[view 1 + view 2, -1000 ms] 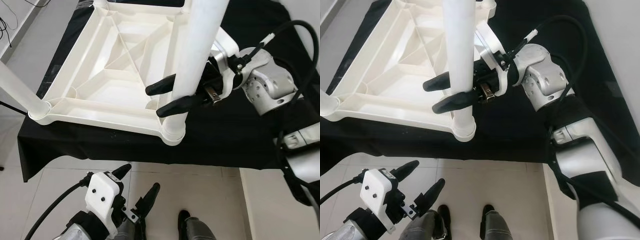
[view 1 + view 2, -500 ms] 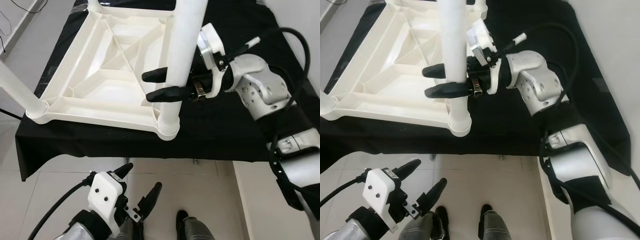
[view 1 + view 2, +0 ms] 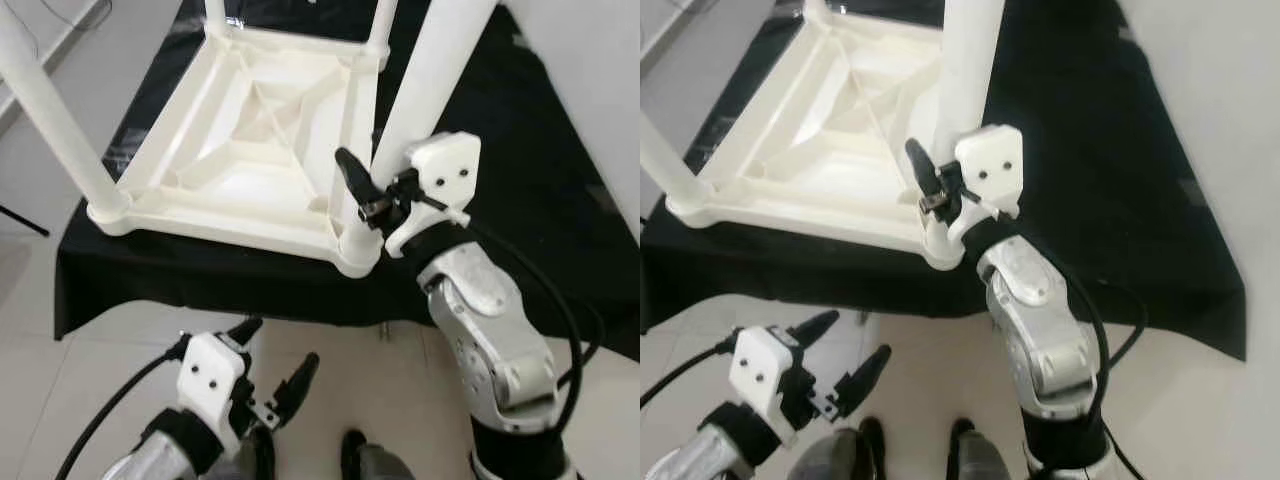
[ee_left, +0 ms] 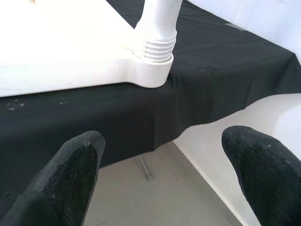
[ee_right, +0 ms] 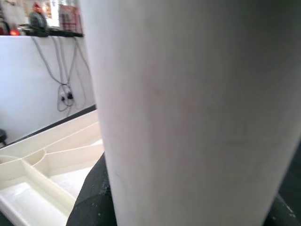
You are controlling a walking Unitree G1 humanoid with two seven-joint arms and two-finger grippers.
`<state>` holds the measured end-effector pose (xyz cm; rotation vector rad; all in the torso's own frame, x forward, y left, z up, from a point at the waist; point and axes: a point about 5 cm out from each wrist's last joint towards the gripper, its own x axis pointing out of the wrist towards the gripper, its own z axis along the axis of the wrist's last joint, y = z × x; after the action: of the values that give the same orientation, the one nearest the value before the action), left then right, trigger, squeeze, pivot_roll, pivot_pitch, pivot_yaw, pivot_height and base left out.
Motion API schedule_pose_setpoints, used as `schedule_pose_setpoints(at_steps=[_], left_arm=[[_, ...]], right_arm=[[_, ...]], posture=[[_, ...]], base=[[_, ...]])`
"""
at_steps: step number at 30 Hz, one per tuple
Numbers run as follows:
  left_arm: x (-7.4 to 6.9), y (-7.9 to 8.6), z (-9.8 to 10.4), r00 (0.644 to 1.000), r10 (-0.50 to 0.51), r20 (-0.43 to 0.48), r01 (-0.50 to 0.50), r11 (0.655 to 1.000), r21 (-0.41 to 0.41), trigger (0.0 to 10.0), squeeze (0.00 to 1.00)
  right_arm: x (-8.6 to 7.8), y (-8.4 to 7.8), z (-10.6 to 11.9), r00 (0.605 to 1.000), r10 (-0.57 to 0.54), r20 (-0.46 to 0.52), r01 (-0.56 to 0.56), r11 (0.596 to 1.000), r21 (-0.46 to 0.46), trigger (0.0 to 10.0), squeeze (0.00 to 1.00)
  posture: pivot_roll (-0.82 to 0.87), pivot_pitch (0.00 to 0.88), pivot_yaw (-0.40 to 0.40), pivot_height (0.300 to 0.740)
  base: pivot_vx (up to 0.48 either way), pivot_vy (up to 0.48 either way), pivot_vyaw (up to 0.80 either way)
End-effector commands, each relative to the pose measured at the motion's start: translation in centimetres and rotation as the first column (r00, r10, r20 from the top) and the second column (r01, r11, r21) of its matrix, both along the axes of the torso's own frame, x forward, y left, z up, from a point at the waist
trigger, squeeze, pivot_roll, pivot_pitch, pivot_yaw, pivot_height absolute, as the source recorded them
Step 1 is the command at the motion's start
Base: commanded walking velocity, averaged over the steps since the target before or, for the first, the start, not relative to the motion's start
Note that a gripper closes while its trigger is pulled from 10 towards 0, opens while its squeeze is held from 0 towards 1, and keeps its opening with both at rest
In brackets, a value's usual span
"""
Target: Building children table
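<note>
Upturned white plastic tabletop (image 3: 250, 130) was seen on black-draped surface (image 3: 520, 190) | right gripper (image 3: 362, 190) was clamped round near-corner leg (image 3: 430, 90) just above its socket | leg judged best kept plumb while twisted home | left gripper (image 3: 270, 375) was held open, low, idle.

A white plastic tabletop (image 3: 250, 140) lies upside down, ribbed underside up, in the upper middle of the frame. White legs (image 3: 430, 85) stand upright in its corner sockets.
</note>
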<state>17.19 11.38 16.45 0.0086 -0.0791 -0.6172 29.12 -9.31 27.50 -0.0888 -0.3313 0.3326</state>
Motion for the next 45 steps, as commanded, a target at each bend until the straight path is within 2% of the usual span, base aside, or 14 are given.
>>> schedule_pose_setpoints(at_steps=[1, 7, 11, 20, 24, 29, 31, 33, 35, 36, 40, 42, 43, 45], left_arm=[[0.0, 0.0, -0.5, 1.0, 0.005, -0.012, -0.005, 1.0, 0.012, 10.0, 0.0], [0.2, 0.1, -0.6, 1.0, 0.009, -0.008, -0.009, 1.0, 0.015, 10.0, 0.0], [0.4, 0.1, -0.7, 1.0, 0.008, -0.006, -0.008, 1.0, 0.015, 10.0, 0.0], [0.8, 0.1, -0.9, 1.0, 0.003, -0.006, -0.003, 1.0, 0.013, 10.0, 0.0], [0.8, 0.1, -0.9, 1.0, 0.001, -0.006, -0.001, 1.0, 0.014, 10.0, 0.0], [0.7, 0.2, -0.9, 1.0, 0.004, -0.001, -0.004, 1.0, 0.019, 10.0, 0.0], [1.1, 0.4, -0.4, 1.0, 0.013, 0.02, -0.014, 0.998, 0.062, 10.0, 0.0], [1.1, 0.4, -0.4, 1.0, 0.013, 0.02, -0.014, 0.998, 0.062, 10.0, 0.0], [3.1, 1.2, 1.3, 0.99, 0.081, 0.111, -0.091, 0.992, 0.09, 10.0, 0.0], [3.1, 1.2, 1.3, 0.99, 0.081, 0.111, -0.091, 0.992, 0.09, 10.0, 0.0], [4.9, 1.8, 2.8, 0.977, 0.13, 0.167, -0.143, 0.987, 0.067, 10.0, 0.0], [4.9, 1.8, 2.5, 0.978, 0.132, 0.159, -0.144, 0.987, 0.067, 10.0, 0.0], [4.8, 1.8, 2.1, 0.981, 0.139, 0.138, -0.148, 0.987, 0.06, 10.0, 0.0], [4.8, 1.8, 1.7, 0.982, 0.144, 0.123, -0.152, 0.987, 0.055, 10.0, 0.0]], right_arm=[[1.5, -0.4, -5.2, 0.962, -0.058, -0.268, 0.043, 0.997, -0.062, 10.0, 0.0], [2.5, -0.8, -4.7, 0.955, -0.057, -0.292, 0.042, 0.997, -0.057, 10.0, 0.0], [2.4, -0.7, -4.3, 0.949, -0.091, -0.3, 0.084, 0.996, -0.037, 10.0, 0.0], [5.6, -1.7, -2.5, 0.945, -0.105, -0.31, 0.107, 0.994, -0.011, 10.0, 0.0], [6.4, -2.3, -2.2, 0.943, -0.128, -0.306, 0.131, 0.991, -0.011, 10.0, 0.0], [6.4, -2.4, -2.2, 0.942, -0.136, -0.308, 0.138, 0.99, -0.017, 10.0, 0.0], [6.1, -2.2, -2.7, 0.943, -0.116, -0.313, 0.115, 0.993, -0.023, 10.0, 0.0], [6.1, -2.2, -2.7, 0.943, -0.116, -0.313, 0.115, 0.993, -0.023, 10.0, 0.0], [6.1, -2.1, -2.9, 0.944, -0.103, -0.313, 0.102, 0.995, -0.022, 10.0, 0.0], [6.1, -2.1, -2.9, 0.944, -0.103, -0.313, 0.102, 0.995, -0.022, 10.0, 0.0], [6.0, -1.7, -3.0, 0.95, -0.083, -0.302, 0.082, 0.997, -0.014, 10.0, 0.0], [5.9, -1.6, -2.8, 0.954, -0.055, -0.293, 0.057, 0.998, 0.001, 10.0, 0.0], [5.9, -1.4, -2.6, 0.959, -0.03, -0.282, 0.035, 0.999, 0.016, 10.0, 1.0], [5.9, -1.4, -2.5, 0.962, -0.013, -0.274, 0.021, 0.999, 0.026, 10.0, 1.0]], posture=[[0.03, 0.289, -0.051, 0.74], [0.03, 0.28, -0.047, 0.74], [0.03, 0.275, -0.042, 0.74], [0.02, 0.264, -0.034, 0.74], [0.03, 0.261, -0.037, 0.74], [0.04, 0.259, -0.037, 0.74], [0.04, 0.258, -0.036, 0.74], [0.04, 0.258, -0.036, 0.74], [0.05, 0.255, -0.038, 0.74], [0.05, 0.255, -0.038, 0.74], [0.05, 0.246, -0.038, 0.74], [0.05, 0.246, -0.038, 0.74], [0.05, 0.242, -0.038, 0.74], [0.05, 0.242, -0.038, 0.74]], base=[[0.0, 0.0, 0.0], [0.0, 0.0, 0.0], [0.0, 0.0, 0.0], [0.0, 0.0, 0.0], [0.0, 0.0, 0.0], [0.0, 0.0, 0.0], [0.0, 0.0, 0.0], [0.0, 0.0, 0.0], [0.0, 0.0, 0.0], [0.0, 0.0, 0.0], [0.0, 0.0, 0.0], [0.0, 0.0, 0.0], [0.0, 0.0, 0.0], [0.0, 0.0, 0.0]])
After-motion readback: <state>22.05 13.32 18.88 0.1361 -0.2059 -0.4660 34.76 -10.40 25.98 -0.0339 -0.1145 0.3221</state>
